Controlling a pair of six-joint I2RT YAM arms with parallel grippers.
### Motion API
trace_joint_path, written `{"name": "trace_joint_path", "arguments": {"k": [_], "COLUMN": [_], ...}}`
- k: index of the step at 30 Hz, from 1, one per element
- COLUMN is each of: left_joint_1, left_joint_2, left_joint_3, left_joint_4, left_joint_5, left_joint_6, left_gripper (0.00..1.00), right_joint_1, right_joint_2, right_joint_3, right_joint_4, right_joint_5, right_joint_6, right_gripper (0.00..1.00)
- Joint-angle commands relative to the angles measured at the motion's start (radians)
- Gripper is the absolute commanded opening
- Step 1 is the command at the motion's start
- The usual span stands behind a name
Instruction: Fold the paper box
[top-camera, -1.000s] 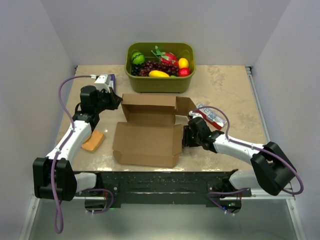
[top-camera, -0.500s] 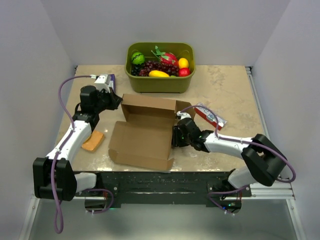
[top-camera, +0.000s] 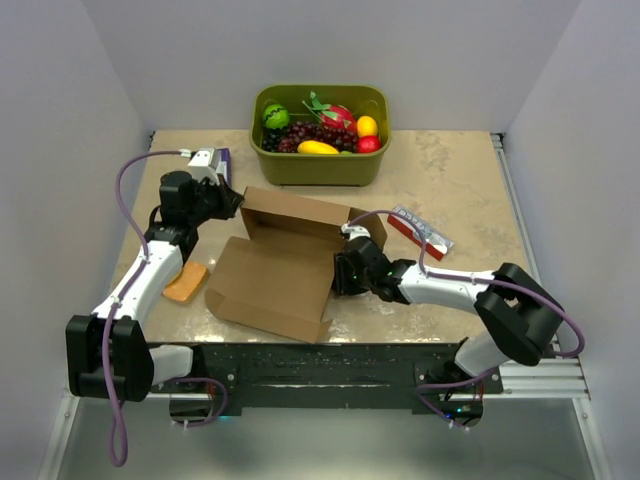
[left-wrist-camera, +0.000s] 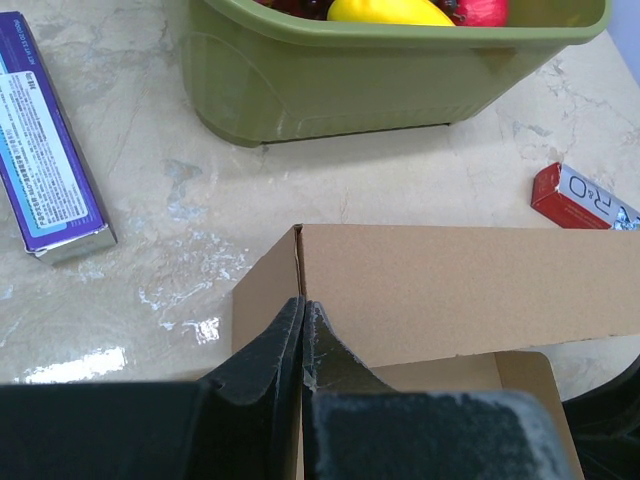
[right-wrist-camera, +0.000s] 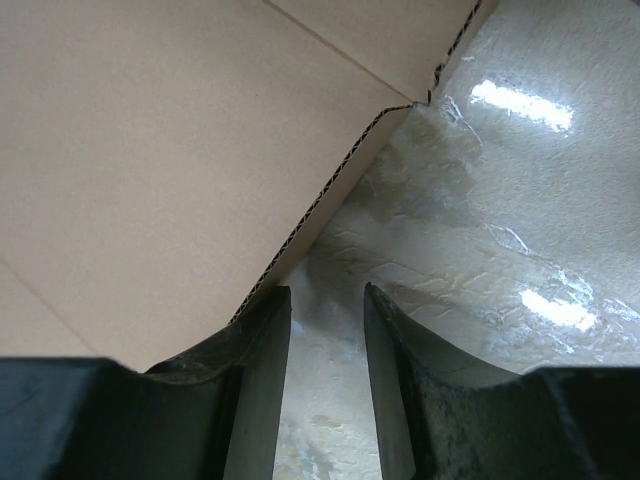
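So the box (top-camera: 275, 275) sits mid-counter (top-camera: 460, 180), long axis running left to right and a bit skewed, back wall standing up, big front panel sloping toward the near edge. The left tool (left-wrist-camera: 302, 330) is clamped on the back-left corner of that wall, pinning it. The right tool (right-wrist-camera: 327, 330) is at the box's right end with its fingers apart and only bare counter between them; the cardboard edge lies just left of it, right at one finger. I'd say the right arm is the one to fold that end, working leftward into the box. The tub (top-camera: 320, 135) sits behind, a red packet (top-camera: 420, 230) just right of the box, a sponge (top-camera: 186, 282) to the left; none look in the way.
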Motion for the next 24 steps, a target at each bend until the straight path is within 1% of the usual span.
{"name": "trace_joint_path", "arguments": {"k": [1, 4, 7, 8, 9, 10, 12, 16, 19, 20, 22, 24], "left_joint_1": [-0.005, -0.006, -0.006, -0.006, -0.006, -0.006, -0.006, -0.006, -0.006, -0.006, -0.006, -0.006], "left_joint_2": [0.017, 0.017, 0.014, 0.014, 0.012, 0.012, 0.012, 0.011, 0.011, 0.011, 0.011, 0.009], "left_joint_3": [-0.010, -0.011, -0.010, -0.010, -0.008, -0.010, -0.010, -0.010, -0.013, -0.013, -0.013, -0.013], "left_joint_4": [-0.059, -0.057, -0.059, -0.062, -0.062, -0.062, -0.062, -0.062, -0.057, -0.059, -0.057, -0.059], "left_joint_5": [0.039, 0.044, 0.036, 0.034, 0.036, 0.034, 0.034, 0.040, 0.048, 0.048, 0.051, 0.048], "left_joint_6": [0.011, 0.009, 0.012, 0.012, 0.012, 0.012, 0.012, 0.011, 0.006, 0.006, 0.006, 0.008], "left_gripper": [0.05, 0.06, 0.06, 0.06, 0.05, 0.06, 0.06, 0.06, 0.06, 0.06, 0.06, 0.06], "right_joint_1": [0.007, 0.009, 0.012, 0.012, 0.012, 0.012, 0.012, 0.012, 0.012, 0.012, 0.013, 0.016], "right_joint_2": [-0.026, 0.016, 0.001, -0.015, -0.050, -0.071, -0.134, -0.240, -0.308, -0.311, -0.302, -0.259], "right_joint_3": [0.065, 0.084, 0.082, 0.081, 0.078, 0.076, 0.073, 0.061, 0.039, 0.032, 0.035, 0.041], "right_joint_4": [0.071, 0.056, 0.015, -0.001, -0.045, -0.070, -0.143, -0.219, -0.179, -0.138, -0.107, -0.085], "right_joint_5": [0.041, 0.037, 0.064, 0.080, 0.099, 0.148, 0.188, 0.247, 0.190, 0.143, 0.097, 0.048], "right_joint_6": [0.019, 0.019, 0.021, 0.021, 0.021, 0.019, 0.018, 0.027, 0.030, 0.031, 0.039, 0.045], "right_gripper": [0.39, 0.39, 0.41, 0.42, 0.45, 0.47, 0.52, 0.52, 0.50, 0.48, 0.46, 0.43]}}
